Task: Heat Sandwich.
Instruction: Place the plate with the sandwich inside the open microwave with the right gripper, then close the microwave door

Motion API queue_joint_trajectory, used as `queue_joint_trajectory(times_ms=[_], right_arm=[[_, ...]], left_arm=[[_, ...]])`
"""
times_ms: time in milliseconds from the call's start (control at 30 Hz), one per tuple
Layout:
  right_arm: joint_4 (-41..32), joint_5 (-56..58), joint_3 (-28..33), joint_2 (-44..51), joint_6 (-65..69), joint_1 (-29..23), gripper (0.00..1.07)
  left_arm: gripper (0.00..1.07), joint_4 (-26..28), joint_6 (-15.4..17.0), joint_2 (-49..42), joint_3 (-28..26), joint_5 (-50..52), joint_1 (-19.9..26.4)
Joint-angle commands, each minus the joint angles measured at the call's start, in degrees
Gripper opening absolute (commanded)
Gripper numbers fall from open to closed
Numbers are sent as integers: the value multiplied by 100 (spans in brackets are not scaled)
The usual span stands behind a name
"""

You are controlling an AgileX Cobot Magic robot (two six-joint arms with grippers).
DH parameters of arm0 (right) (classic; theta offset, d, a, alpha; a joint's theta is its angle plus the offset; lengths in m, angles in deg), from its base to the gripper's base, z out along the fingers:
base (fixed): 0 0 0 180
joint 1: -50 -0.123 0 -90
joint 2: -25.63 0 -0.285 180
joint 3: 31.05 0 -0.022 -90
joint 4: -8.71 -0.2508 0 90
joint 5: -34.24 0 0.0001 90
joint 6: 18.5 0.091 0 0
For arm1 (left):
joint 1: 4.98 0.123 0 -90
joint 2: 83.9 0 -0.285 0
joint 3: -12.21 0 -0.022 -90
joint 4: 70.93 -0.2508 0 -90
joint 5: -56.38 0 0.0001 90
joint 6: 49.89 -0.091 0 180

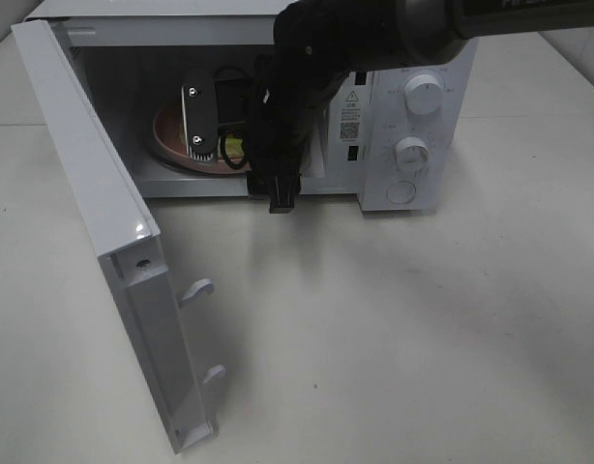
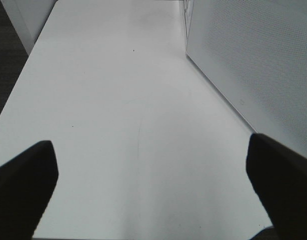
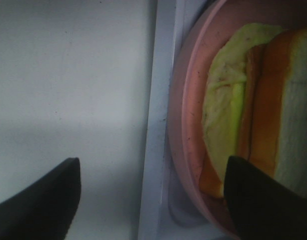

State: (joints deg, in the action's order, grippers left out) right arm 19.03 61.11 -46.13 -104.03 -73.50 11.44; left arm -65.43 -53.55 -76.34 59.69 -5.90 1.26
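sandwich [image 3: 253, 100]: on pink plate [image 3: 186, 125] inside microwave [image 1: 413, 106], 12 o'clock on counter [image 1: 423, 338] | right tool [image 3: 151, 170]: open, empty, straddling plate rim, nearer arm | sandwich just beside one finger, long axis along reach

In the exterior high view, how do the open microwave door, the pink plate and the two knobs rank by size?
1. microwave door
2. pink plate, partly hidden by the right arm
3. upper knob and lower knob look alike: unranked

Microwave door [image 1: 94, 222] stands open — right arm [image 1: 297, 58] reaches inside over the pink plate [image 1: 166, 135].
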Motion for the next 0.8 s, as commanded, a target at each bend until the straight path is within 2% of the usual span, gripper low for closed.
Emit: queue_joint_trajectory(times_ms=[33, 300, 800], right_arm=[[-6, -160, 367, 281, 52, -23, 76], [-34, -189, 963, 728, 97, -23, 76], [-40, -178, 2068, 1776, 1014, -23, 76]], left_arm=[[98, -6, 0, -97, 6, 86, 11], [98, -6, 0, -97, 6, 86, 11], [98, -6, 0, -97, 6, 86, 11]])
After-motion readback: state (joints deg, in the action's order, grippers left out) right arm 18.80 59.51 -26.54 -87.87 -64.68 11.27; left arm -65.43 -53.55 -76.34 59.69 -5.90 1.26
